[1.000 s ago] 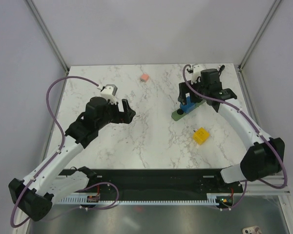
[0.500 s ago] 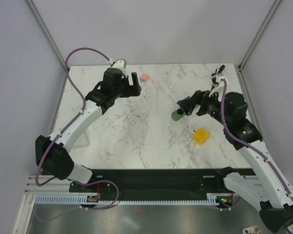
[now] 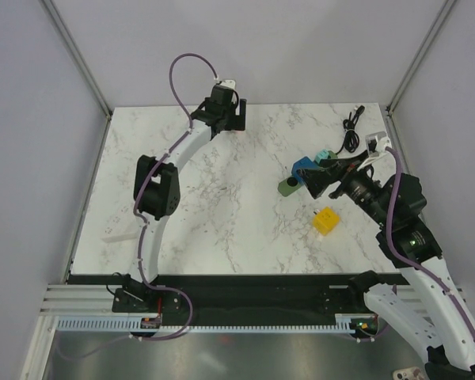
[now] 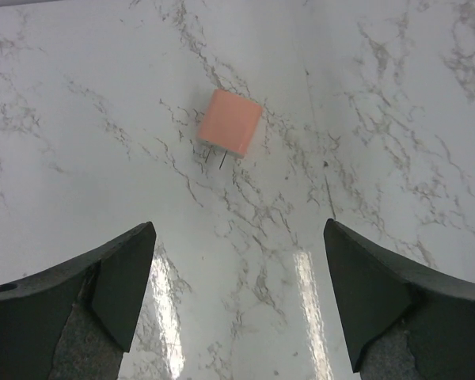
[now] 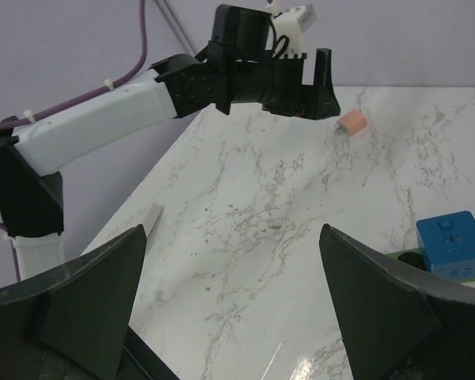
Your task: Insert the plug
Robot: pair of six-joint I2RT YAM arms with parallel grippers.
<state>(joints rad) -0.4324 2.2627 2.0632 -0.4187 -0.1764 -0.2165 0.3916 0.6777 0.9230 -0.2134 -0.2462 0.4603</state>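
Note:
The pink plug [image 4: 230, 133] lies on the marble table at the back, its two prongs pointing toward my left gripper. It also shows in the right wrist view [image 5: 352, 123]. My left gripper [image 4: 237, 237] is open and empty, above and just short of the plug; in the top view [image 3: 237, 117] it hides the plug. The blue socket cube [image 3: 303, 169] sits on a green power strip [image 3: 287, 187]; the cube shows in the right wrist view [image 5: 453, 241]. My right gripper [image 3: 311, 182] is open and empty, raised beside the cube and facing left [image 5: 233, 237].
A yellow block [image 3: 326, 220] lies in front of the power strip. A coiled black cable [image 3: 350, 131] and a teal piece [image 3: 323, 156] lie at the back right. A white strip [image 3: 115, 235] lies at the table's left edge. Grey walls close the back and both sides.
My left arm has swung from the left middle to the back of the table, over the pink plug. My right arm has drawn back from the power strip, risen and turned left.

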